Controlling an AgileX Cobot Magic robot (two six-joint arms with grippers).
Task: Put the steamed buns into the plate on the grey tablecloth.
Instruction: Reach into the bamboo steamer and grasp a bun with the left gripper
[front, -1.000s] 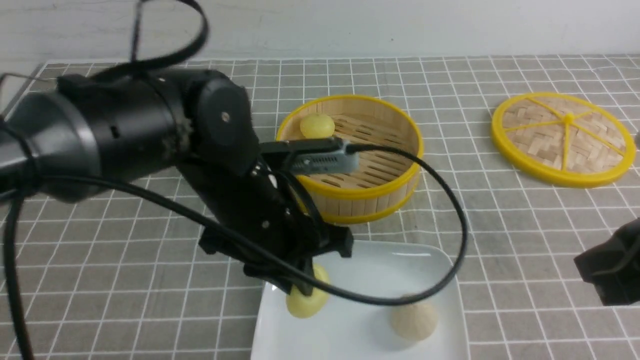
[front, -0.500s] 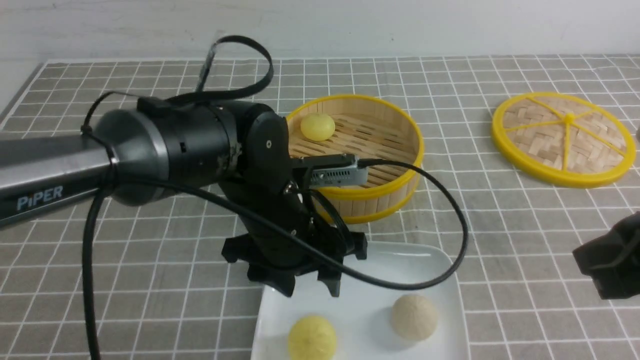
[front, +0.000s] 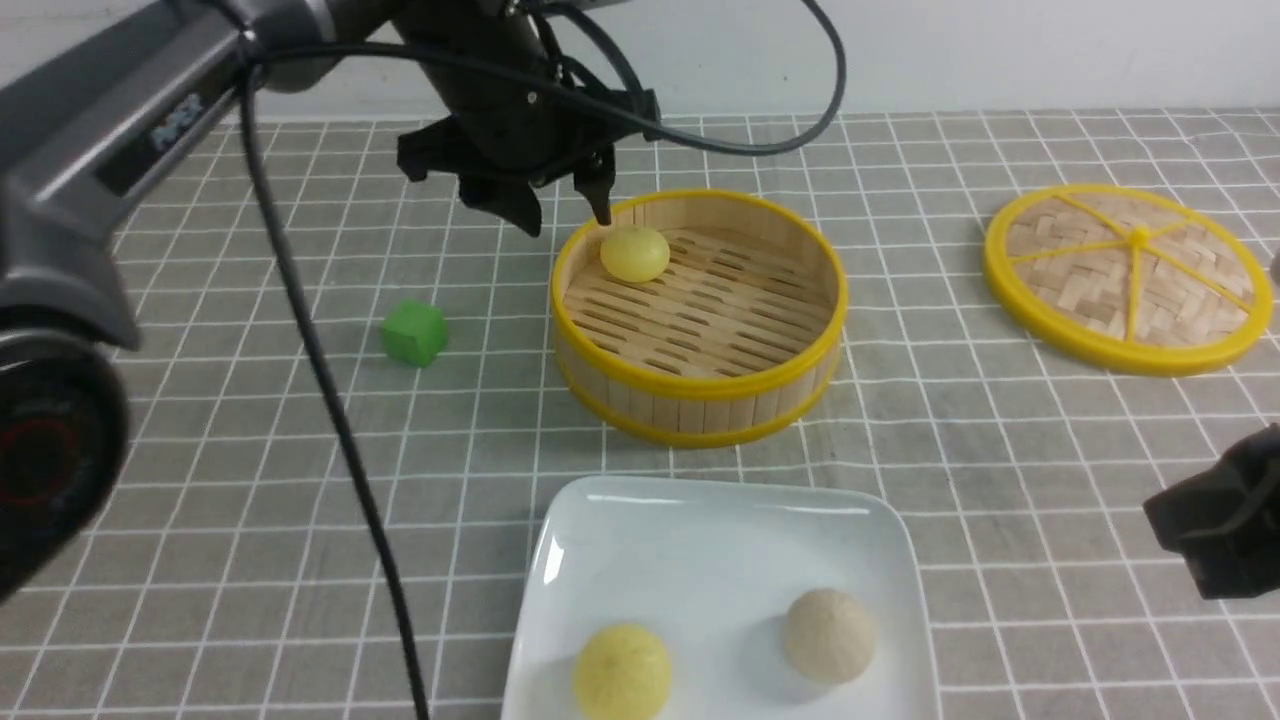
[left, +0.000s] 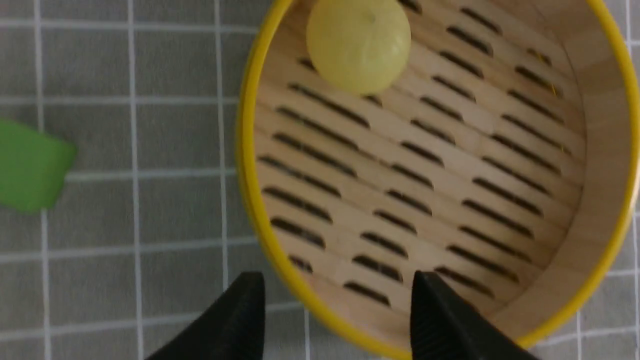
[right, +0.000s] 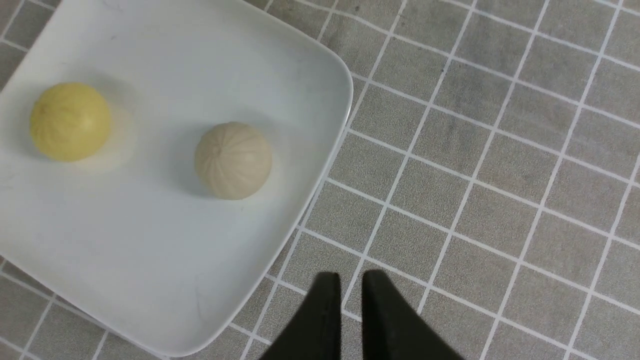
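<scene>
At the far left of the front view the left arm (front: 100, 130) comes in large and out of focus, its base joint cut off by the picture's edge. The pale lettering on its link is too blurred to read, and no other writing shows anywhere. A black cable (front: 330, 400) hangs from it across the grey tablecloth (front: 250, 450) that covers the surface and runs out of the bottom of the picture. A green cube (front: 414, 332) sits on the cloth beside the bamboo steamer (front: 700, 395); the left wrist view shows only part of that cube at its edge. The left gripper (front: 567, 218) hangs over the steamer's far-left rim with its jaws wide and nothing between them, one tip outside over the cloth and the other inside the rim; it hangs well above the cloth. Just beside it, a pale yellow steamed bun (front: 634, 253) lies on the slatted floor against the steamer's far wall, not yet on the plate. The white square plate (front: 700, 520) lies on the cloth nearer the robot, apart from the steamer, its near edge cut off. On it rest a second yellow steamed bun (front: 621, 672), clipped by the bottom of the picture, and a beige steamed bun (front: 828, 634), the two apart. The woven steamer lid (front: 1128, 275) lies flat far to the right. The right gripper (right: 351, 300) hangs over bare cloth just off the plate's corner, jaws nearly together with a slim gap, holding nothing; in the front view it is only a dark block at the right edge.
</scene>
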